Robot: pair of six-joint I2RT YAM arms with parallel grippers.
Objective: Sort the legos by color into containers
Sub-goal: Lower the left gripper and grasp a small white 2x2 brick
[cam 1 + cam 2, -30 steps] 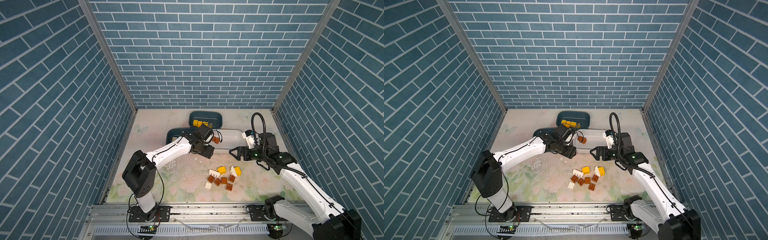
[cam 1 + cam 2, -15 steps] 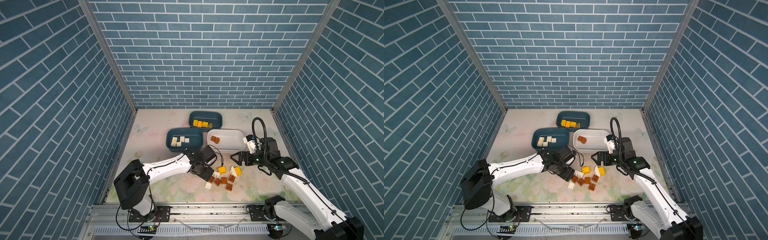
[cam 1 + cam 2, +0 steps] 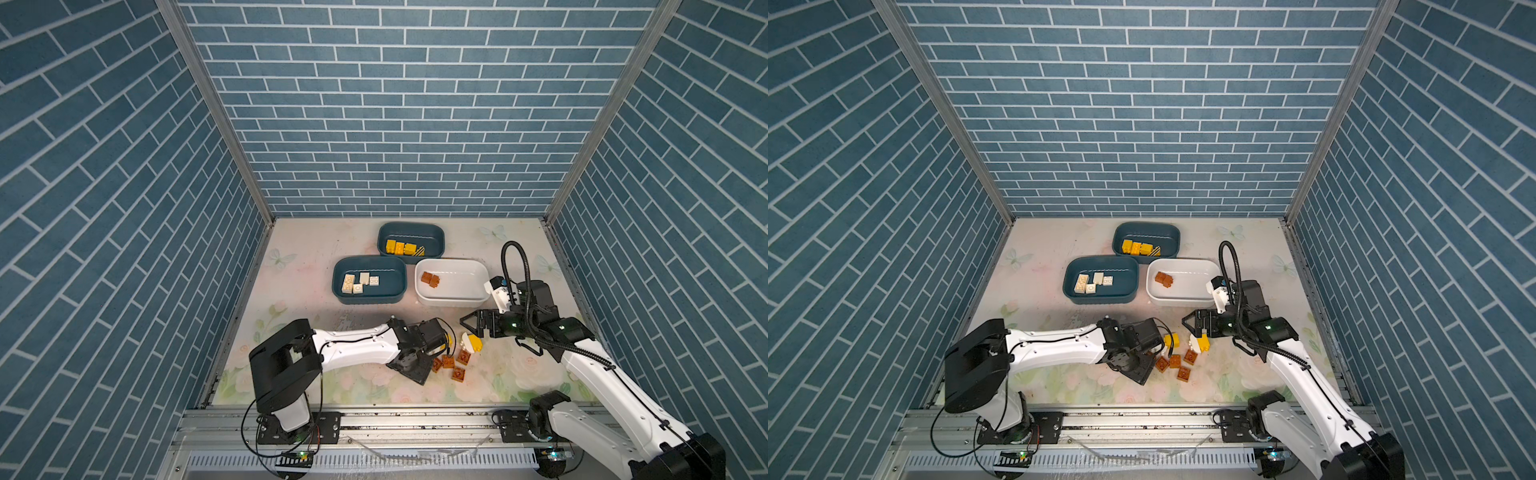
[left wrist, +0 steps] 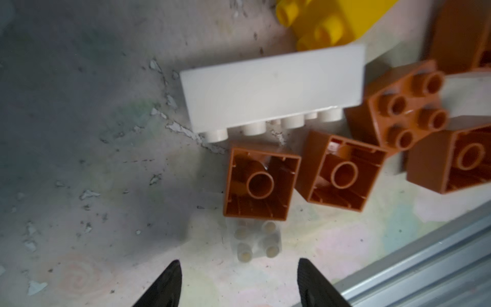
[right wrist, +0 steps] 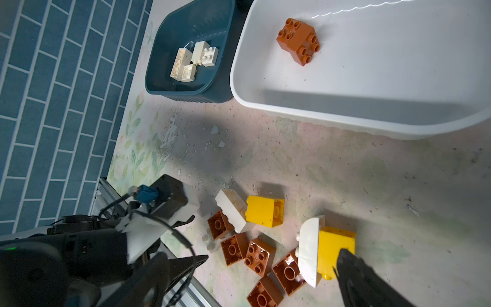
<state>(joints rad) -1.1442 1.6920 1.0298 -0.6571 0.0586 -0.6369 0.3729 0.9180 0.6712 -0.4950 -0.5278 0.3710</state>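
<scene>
A: Noticed what changed just then?

B: Yes. Found the left gripper (image 4: pixel 239 263) back down at the loose pile (image 3: pixel 448 361), swung away from over the white tub (image 3: pixel 461 289) within the last second. Saw its fingers roughly half apart and empty, tips low over the floral mat (image 3: pixel 299 257), just short of a small pale four-stud brick (image 4: pixel 257 240).

A: And spotted anything in that tub?

B: Brown bricks (image 3: pixel 430 279) at its left end, uncovered now. Took that for one delivery finished and another pick lined up.

A: Checked the right side too?

B: Found the right gripper (image 3: pixel 468 325) eased a little nearer the pile, hanging just above the white half-round piece (image 5: pixel 308 249) and the yellow brick (image 5: pixel 336 245) touching it. Saw those fingers spread wide, holding nothing.

A: Tallied the rest?

B: Counted cream bricks (image 3: pixel 359 283) in the near teal tub (image 3: pixel 368 298) and yellow ones (image 3: pixel 401 248) in the far teal tub (image 3: pixel 411 230). Still loose on the mat: about five brown squares (image 4: pixel 261 183), a long white brick (image 4: pixel 273 87), two yellows, the half-round, the small pale one. Judged the sort well along, though hardly done.

A: Read any brand or label?

B: None. Made out no lettering on studs, tubs or arms.
</scene>
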